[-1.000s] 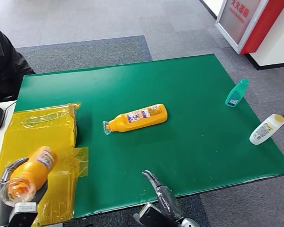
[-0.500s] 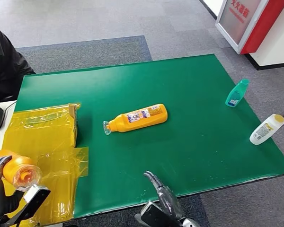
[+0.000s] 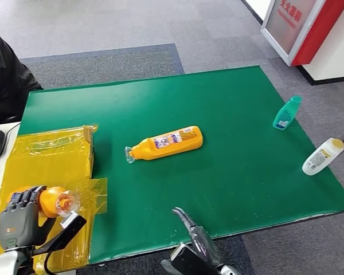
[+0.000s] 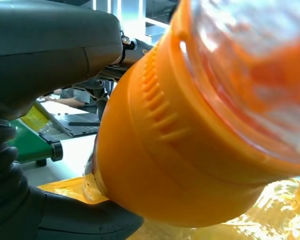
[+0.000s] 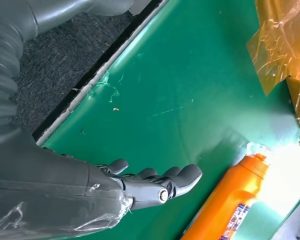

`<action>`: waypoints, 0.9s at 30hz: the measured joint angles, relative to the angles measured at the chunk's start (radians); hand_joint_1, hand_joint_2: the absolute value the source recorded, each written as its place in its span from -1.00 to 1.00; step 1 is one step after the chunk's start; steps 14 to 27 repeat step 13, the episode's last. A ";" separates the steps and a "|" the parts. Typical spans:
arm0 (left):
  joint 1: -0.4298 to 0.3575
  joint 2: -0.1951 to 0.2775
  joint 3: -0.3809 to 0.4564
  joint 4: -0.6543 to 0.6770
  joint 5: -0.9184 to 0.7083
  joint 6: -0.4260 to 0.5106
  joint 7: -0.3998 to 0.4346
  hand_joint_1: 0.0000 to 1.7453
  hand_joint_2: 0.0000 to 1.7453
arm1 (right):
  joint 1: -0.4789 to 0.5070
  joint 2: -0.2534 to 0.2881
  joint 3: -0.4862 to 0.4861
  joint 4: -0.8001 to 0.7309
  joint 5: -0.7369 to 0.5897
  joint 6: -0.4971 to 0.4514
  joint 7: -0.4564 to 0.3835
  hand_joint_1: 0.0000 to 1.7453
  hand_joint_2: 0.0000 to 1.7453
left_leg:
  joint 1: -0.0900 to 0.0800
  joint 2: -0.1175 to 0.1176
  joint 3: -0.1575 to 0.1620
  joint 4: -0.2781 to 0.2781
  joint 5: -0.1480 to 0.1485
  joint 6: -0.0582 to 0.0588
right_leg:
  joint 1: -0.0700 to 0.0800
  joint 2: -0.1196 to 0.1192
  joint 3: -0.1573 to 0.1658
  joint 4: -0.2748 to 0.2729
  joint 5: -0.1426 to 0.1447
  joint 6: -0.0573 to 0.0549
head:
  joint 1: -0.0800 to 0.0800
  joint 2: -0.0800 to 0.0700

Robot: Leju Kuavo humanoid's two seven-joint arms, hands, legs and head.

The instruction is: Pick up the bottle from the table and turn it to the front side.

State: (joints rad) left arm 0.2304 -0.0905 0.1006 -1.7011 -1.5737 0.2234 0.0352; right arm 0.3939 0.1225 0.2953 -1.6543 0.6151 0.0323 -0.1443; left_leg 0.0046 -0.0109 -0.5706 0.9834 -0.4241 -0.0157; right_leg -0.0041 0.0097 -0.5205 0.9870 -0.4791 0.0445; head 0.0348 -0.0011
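- Presently, left hand (image 3: 19,220) grips orange bottle (image 3: 53,201) at seven o'clock, above yellow film (image 3: 53,154); turning step judged underway.
- Right hand (image 3: 195,235), fingers apart, holds nothing at bench (image 3: 231,103) edge.
- Next: rotate label frontward.

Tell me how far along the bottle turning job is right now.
Pickup looks done: the left hand holds an orange bottle over the yellow wrapped box, clear cap end toward the table's middle. Turning is in hand; whether its front faces up cannot be told. A second orange bottle lies untouched mid-table. The right hand rests open at the near edge.
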 joint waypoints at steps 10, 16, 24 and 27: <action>-0.038 0.030 -0.071 0.027 -0.004 -0.149 0.073 -1.00 1.00 | -0.020 -0.025 0.035 -0.002 -0.024 0.017 0.030 -1.00 1.00 | 0.000 0.000 0.003 0.000 0.000 0.000 | 0.000 0.000 0.003 0.000 0.000 0.000 | 0.000 0.000; -0.031 0.023 -0.075 0.037 -0.003 -0.201 0.080 -1.00 1.00 | -0.024 -0.029 0.043 -0.001 -0.029 0.018 0.037 -1.00 1.00 | 0.000 0.000 0.002 0.000 0.001 0.000 | 0.000 0.001 0.001 0.000 0.001 -0.001 | 0.000 0.000; -0.031 0.023 -0.075 0.037 -0.003 -0.201 0.080 -1.00 1.00 | -0.024 -0.029 0.043 -0.001 -0.029 0.018 0.037 -1.00 1.00 | 0.000 0.000 0.002 0.000 0.001 0.000 | 0.000 0.001 0.001 0.000 0.001 -0.001 | 0.000 0.000; -0.031 0.023 -0.075 0.037 -0.003 -0.201 0.080 -1.00 1.00 | -0.024 -0.029 0.043 -0.001 -0.029 0.018 0.037 -1.00 1.00 | 0.000 0.000 0.002 0.000 0.001 0.000 | 0.000 0.001 0.001 0.000 0.001 -0.001 | 0.000 0.000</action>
